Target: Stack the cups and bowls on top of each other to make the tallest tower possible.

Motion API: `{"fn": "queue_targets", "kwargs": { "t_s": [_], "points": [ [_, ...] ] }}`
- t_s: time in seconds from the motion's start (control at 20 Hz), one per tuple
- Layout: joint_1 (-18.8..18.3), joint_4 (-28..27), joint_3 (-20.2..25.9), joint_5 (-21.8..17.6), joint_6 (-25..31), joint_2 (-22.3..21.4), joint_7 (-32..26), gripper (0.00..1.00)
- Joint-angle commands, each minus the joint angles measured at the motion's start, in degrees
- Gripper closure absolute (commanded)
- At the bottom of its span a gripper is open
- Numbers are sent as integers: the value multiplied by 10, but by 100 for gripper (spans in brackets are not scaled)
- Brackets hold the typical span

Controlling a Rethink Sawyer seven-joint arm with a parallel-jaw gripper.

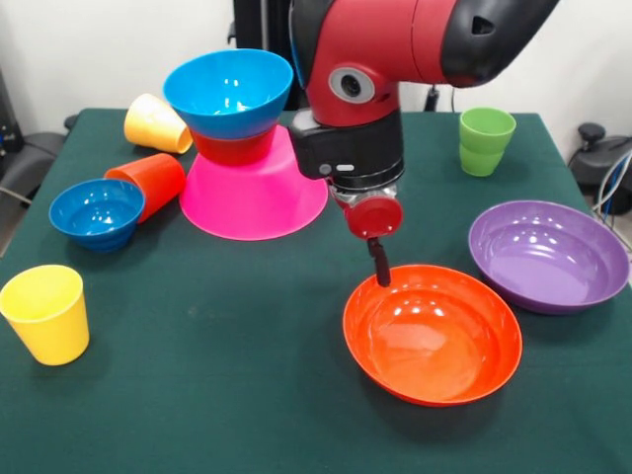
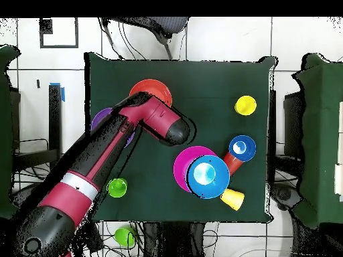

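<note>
Gripper: hanging at the wide orange bowl's ten-o'clock rim, seemingly lining up a pick; finger state indeterminable; tower waiting at ten o'clock.

This looks like a robotics lab or test room. A table draped in dark green cloth stands on a pale tiled floor before a plain white wall. Black cables trail behind the table, and black office chairs stand at its sides.
</note>
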Motion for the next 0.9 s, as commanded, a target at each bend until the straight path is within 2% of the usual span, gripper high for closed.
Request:
{"fn": "queue_targets", "kwargs": {
  "t_s": [0.05, 0.25, 0.9],
  "points": [
    [-7, -14, 100, 33, 29, -7, -76, 0],
    [-10, -14, 112, 46, 32, -15, -90, 0],
    [12, -28, 98, 10, 19, 11, -33, 0]
  ]
}}
